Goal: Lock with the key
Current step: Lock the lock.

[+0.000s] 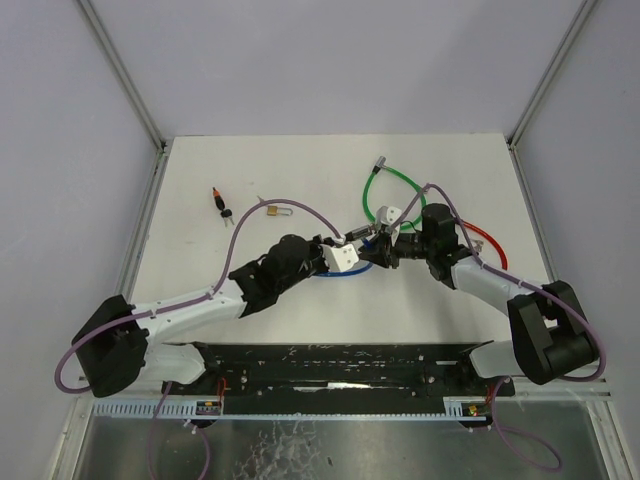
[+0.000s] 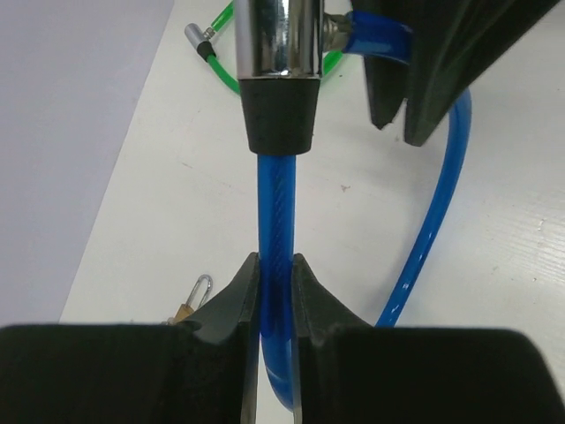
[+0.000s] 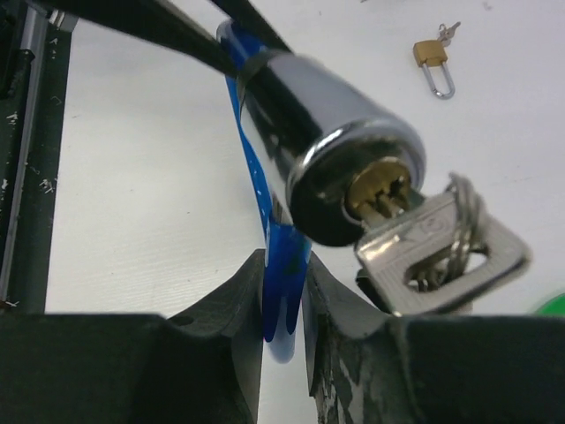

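A blue cable lock [image 2: 275, 203] hangs between both grippers above the table. Its chrome lock cylinder [image 3: 335, 150] has a silver key [image 3: 441, 252] on a ring pushed into the brass keyhole. In the left wrist view my left gripper [image 2: 275, 274] is shut on the blue cable just below the cylinder [image 2: 278, 53]. In the right wrist view my right gripper [image 3: 284, 274] has the cable's blue end [image 3: 287, 256] between its fingers, right below the cylinder, and both fingers appear to touch it. From above, the two grippers [image 1: 340, 255] [image 1: 372, 248] meet at mid-table.
A small brass padlock [image 1: 272, 211] lies on the table left of centre. An orange-tipped tool with keys [image 1: 217, 200] lies further left. A green cable lock [image 1: 385, 180] loops behind the grippers. A red cable [image 1: 490, 245] lies by the right arm.
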Tool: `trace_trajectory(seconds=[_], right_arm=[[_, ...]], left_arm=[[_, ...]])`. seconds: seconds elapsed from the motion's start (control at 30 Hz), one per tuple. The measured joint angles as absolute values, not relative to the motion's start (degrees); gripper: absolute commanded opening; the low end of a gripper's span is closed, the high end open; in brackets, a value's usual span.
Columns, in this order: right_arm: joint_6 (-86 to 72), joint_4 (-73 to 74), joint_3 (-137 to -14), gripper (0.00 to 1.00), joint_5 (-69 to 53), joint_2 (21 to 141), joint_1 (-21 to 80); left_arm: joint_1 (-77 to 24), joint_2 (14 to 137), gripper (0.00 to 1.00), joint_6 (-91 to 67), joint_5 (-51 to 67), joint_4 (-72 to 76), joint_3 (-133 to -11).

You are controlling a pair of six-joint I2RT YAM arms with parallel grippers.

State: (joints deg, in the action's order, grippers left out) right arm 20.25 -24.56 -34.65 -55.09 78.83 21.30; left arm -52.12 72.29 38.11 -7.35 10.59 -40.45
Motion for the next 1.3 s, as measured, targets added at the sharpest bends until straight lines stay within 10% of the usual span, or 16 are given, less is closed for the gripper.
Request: trace_trajectory(seconds=[0.8, 1.3], right_arm=[[35.5, -8.4, -39.6, 0.57, -56.7, 78.1, 17.7], [62.1, 17.1, -45.4, 0.57, -56.9, 72.1, 9.8]], left_arm=[[-50.8, 73.6, 0.00, 34.3, -6.3, 9.5, -41.7], [-50.5, 73.7, 0.00, 33.0, -5.5, 9.3, -41.8]])
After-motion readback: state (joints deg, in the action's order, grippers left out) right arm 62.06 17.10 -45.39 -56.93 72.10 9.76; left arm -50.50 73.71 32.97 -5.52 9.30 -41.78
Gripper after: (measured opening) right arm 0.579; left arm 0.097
